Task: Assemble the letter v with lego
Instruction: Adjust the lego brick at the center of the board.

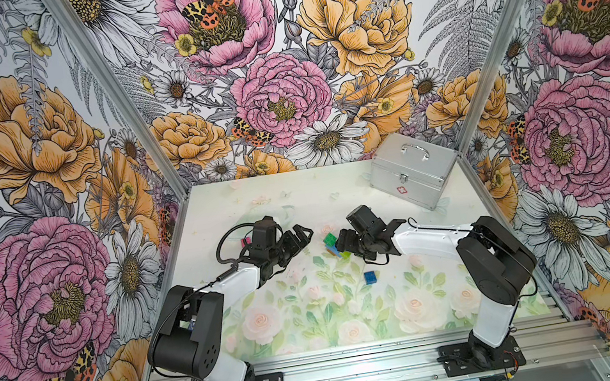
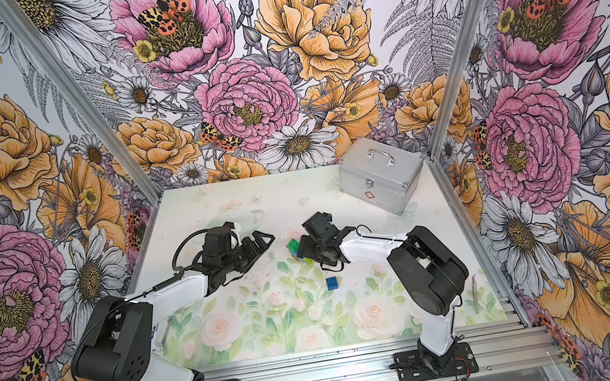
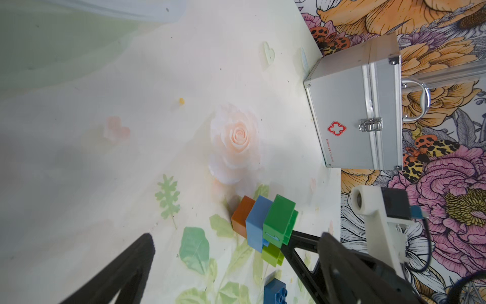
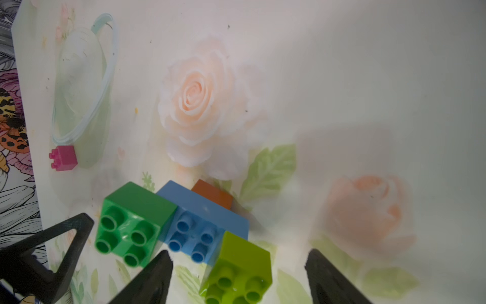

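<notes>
The partly built letter v [image 2: 293,247] lies on its side near the middle of the flowered table [image 1: 296,201], studs facing the right arm; an orange brick [image 4: 213,196] sits behind a light blue bar [image 4: 200,210], with a dark green brick [image 4: 131,210] at one end of the bar and a lime brick [image 4: 242,260] at the other. The right gripper [image 4: 238,252] stands open astride the lime brick, a gap showing on each side, gripping nothing; in both top views its body covers part of the cluster. The left gripper [image 1: 300,239] is spread wide and empty; one finger [image 4: 82,221] stands just beside the dark green brick, though whether it touches cannot be told. A pink brick [image 4: 64,158] lies alone near the table's left edge, well apart, half hidden behind the left wrist in the top left view and fully hidden in the top right view; a dark blue brick [image 1: 369,277] lies loose toward the front, apart from the cluster; a closed silver case [image 1: 413,169] stands in the far right corner, well apart from the bricks.
</notes>
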### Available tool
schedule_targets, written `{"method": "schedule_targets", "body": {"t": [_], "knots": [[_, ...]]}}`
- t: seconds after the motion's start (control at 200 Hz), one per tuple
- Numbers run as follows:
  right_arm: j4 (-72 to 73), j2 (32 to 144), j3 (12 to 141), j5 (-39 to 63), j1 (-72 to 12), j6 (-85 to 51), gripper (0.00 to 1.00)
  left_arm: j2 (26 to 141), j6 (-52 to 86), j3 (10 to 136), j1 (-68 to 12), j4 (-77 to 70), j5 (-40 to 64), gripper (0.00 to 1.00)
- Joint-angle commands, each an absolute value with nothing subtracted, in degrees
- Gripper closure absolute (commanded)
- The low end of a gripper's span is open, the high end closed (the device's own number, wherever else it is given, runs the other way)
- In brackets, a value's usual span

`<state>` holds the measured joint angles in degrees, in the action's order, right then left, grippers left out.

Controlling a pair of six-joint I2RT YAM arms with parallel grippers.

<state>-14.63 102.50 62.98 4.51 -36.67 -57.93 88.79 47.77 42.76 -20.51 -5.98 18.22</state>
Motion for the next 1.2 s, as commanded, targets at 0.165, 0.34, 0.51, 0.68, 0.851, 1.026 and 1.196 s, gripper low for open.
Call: {"method": "schedule_targets", "body": {"t": [0.165, 0.34, 0.51, 0.68, 0.851, 1.026, 1.196], "knots": [[-13.7, 106.9, 69.7, 6.7, -36.4, -56.0, 0.2, 91.4, 47.1, 45.6, -20.0, -6.0, 21.3, 0.01], [-17.3, 108.3, 72.5, 6.2, -36.2, -54.2, 0.21, 92.4, 47.2, 46.3, -18.0, -6.9, 23.0, 0.02], [-16.5, 104.9, 69.2, 6.0, -36.0, -56.2, 0.17, 95.9, 45.2, 51.3, -17.4, -6.9, 26.0, 0.05], [-2.1, 100.6, 58.6, 9.2, -36.3, -63.9, 0.11, 101.1, 43.3, 57.3, -17.5, -6.6, 28.8, 0.11], [9.8, 100.2, 52.4, 9.5, -38.2, -70.9, 0.11, 107.4, 41.8, 63.3, -17.6, -4.9, 30.6, 0.15], [13.5, 101.5, 53.4, 8.4, -39.7, -72.2, 0.12, 110.8, 41.7, 67.5, -17.6, -4.3, 31.5, 0.15], [16.6, 105.1, 54.9, 8.6, -40.0, -75.1, 0.14, 112.3, 41.8, 69.8, -17.7, -3.8, 31.5, 0.15]]}}
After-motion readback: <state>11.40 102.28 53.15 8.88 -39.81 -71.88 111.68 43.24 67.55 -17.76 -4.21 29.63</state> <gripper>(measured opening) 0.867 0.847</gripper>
